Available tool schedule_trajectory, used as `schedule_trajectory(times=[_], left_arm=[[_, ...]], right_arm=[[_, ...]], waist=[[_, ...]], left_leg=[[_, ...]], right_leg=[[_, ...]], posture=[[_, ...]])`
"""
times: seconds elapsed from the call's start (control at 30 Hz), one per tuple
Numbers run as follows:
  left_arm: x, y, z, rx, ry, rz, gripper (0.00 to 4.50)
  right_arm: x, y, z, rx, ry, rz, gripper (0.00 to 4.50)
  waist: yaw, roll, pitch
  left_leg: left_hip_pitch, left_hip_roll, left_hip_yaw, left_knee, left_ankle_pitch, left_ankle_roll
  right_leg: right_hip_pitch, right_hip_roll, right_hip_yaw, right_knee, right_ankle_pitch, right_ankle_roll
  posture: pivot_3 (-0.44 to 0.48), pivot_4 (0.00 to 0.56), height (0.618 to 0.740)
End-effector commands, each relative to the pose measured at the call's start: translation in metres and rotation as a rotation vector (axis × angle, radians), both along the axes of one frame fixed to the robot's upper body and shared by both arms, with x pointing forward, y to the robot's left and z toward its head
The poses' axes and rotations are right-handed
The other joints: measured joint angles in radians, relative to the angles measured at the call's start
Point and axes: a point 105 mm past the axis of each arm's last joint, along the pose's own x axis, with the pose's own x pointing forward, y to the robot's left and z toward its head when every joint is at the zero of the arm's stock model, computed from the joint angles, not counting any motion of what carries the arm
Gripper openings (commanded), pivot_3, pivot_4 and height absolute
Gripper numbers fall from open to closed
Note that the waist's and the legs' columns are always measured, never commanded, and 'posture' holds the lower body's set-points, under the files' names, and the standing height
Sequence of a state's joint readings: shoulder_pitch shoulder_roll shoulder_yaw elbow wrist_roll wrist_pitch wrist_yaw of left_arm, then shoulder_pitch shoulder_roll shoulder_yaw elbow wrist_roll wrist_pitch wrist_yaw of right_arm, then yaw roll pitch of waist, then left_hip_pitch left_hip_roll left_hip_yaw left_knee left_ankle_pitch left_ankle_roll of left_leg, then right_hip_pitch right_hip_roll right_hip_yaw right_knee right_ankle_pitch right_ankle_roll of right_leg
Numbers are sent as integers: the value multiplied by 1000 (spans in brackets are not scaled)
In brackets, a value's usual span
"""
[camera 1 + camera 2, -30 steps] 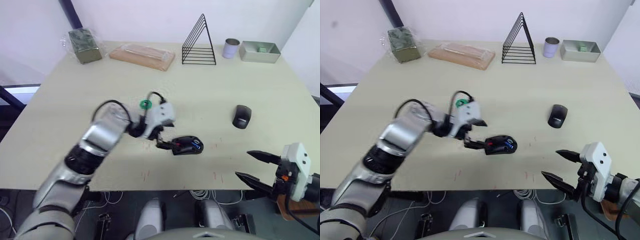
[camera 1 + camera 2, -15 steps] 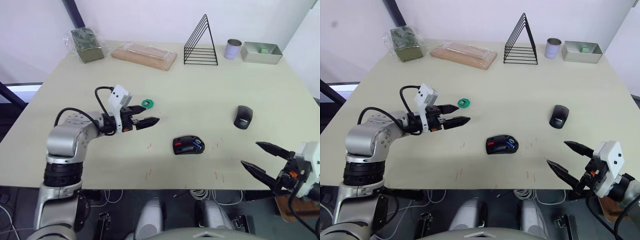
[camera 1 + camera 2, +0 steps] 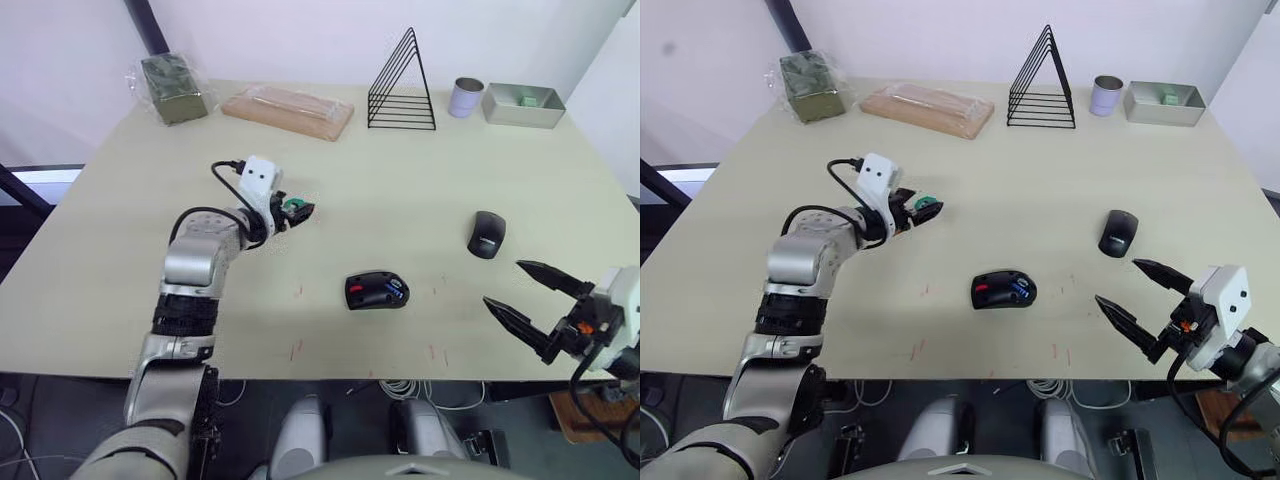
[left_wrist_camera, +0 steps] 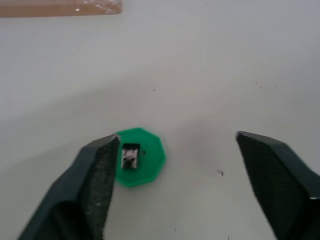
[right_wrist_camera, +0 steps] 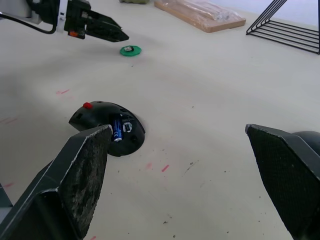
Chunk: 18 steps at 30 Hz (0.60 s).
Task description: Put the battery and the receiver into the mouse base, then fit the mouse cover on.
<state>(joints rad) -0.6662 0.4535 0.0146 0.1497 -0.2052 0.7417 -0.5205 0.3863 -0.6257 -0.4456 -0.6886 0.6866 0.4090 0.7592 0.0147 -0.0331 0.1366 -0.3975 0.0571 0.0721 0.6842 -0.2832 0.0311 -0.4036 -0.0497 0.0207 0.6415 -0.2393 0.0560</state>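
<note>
Now the left pincer [image 4: 172,165], wide open and empty, has swung from the mouse base [image 3: 377,291] to what is probably the receiver [image 4: 131,155].

Your left gripper [image 4: 175,165] hovers low over the table, fingers spread wide, arm bent at the elbow. Your right gripper [image 3: 530,297] hangs near the front edge, also spread.

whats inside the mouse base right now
The battery, blue with a white end, lies in the hollow top of the mouse base, beside a small metal part. A red patch shows at one end. Anything deeper inside is hidden by the rim.
</note>
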Motion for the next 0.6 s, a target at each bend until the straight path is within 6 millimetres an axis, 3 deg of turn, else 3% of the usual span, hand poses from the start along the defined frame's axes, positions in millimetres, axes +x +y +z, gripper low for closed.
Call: schedule_trajectory(times=[0.03, 0.07, 0.3, 0.6], left_arm=[[4, -3, 11, 14, -47, -26, 2151], [4, -4, 10, 9, -37, -43, 1735], [17, 18, 3, -16, -28, -90, 1735], [29, 23, 2, 16, 13, -153, 1735]], right_arm=[[-1, 0, 8, -15, -29, 11, 4500], [-2, -2, 7, -17, -27, 10, 4500], [-4, 1, 1, -23, -15, 1, 4500], [-6, 11, 2, -26, -21, 1, 4500]], waist=[[0, 0, 0], [0, 0, 0], [0, 0, 0], [0, -1, 0]], left_leg=[[0, 0, 0, 0, 0, 0], [0, 0, 0, 0, 0, 0], [0, 0, 0, 0, 0, 0], [-1, 0, 0, 0, 0, 0]], right_leg=[[0, 0, 0, 0, 0, 0], [0, 0, 0, 0, 0, 0], [0, 0, -1, 0, 0, -1], [0, 0, -1, 0, 0, 0]], posture=[[0, 150, 740], [0, 150, 740], [0, 150, 740], [0, 150, 740]])
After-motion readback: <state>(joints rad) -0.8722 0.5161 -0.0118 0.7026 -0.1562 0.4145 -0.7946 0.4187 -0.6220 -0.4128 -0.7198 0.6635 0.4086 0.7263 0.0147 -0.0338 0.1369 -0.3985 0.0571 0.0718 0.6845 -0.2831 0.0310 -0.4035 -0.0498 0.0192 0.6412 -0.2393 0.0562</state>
